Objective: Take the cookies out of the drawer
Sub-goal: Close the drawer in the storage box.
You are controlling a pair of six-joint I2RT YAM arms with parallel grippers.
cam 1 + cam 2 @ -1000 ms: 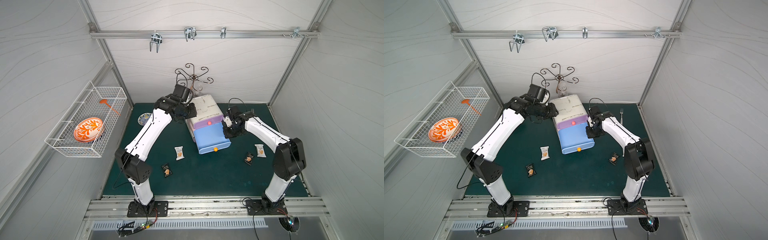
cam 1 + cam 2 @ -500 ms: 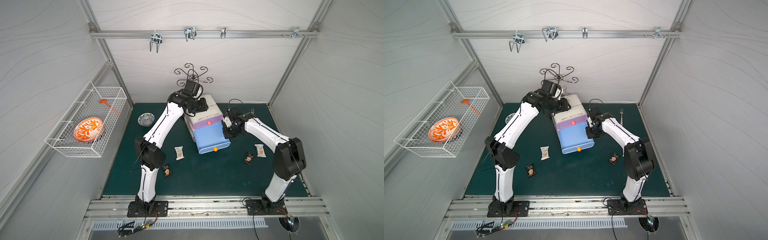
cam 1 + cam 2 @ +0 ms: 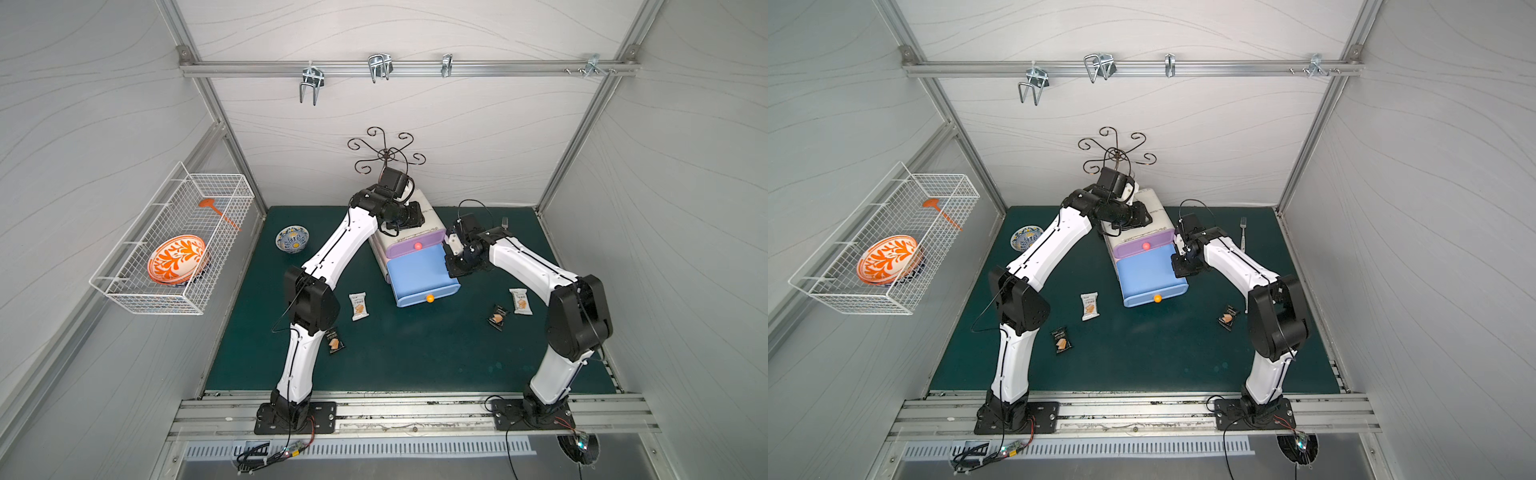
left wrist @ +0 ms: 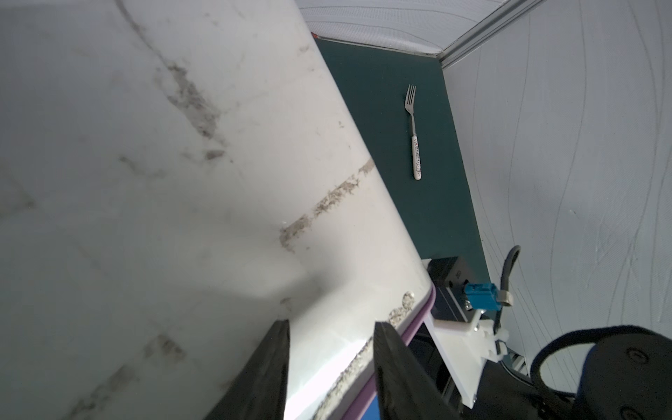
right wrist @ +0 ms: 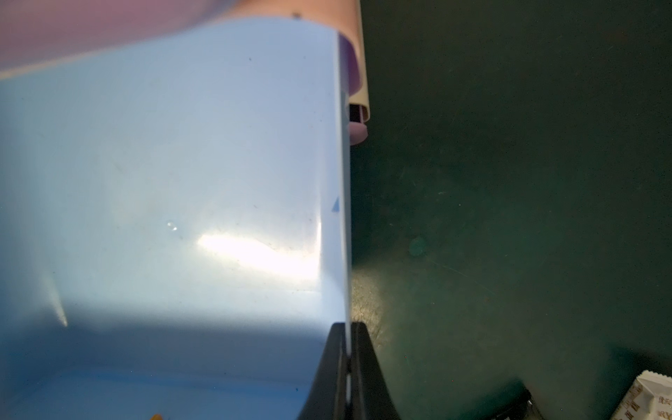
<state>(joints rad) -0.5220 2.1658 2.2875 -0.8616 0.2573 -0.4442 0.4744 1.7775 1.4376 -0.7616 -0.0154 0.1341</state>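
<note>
Watching feed, I note: right gripper (image 5: 348, 329) clamped on thin side wall of pulled-out blue drawer (image 3: 419, 270). Left gripper (image 4: 331, 327) over top of white cabinet (image 4: 163, 163), jaws apart, nothing between them. I see four cookies (image 3: 1089, 306) outside drawer, flat on green mat (image 3: 415, 365): white packet (image 3: 358, 306) and black packet (image 3: 334, 341) left of drawer, second black packet (image 3: 497, 316) and second white packet (image 3: 520, 301) right of it, near each other.

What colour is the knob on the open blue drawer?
Orange; the knob on the blue drawer shows best in a top view.
</note>
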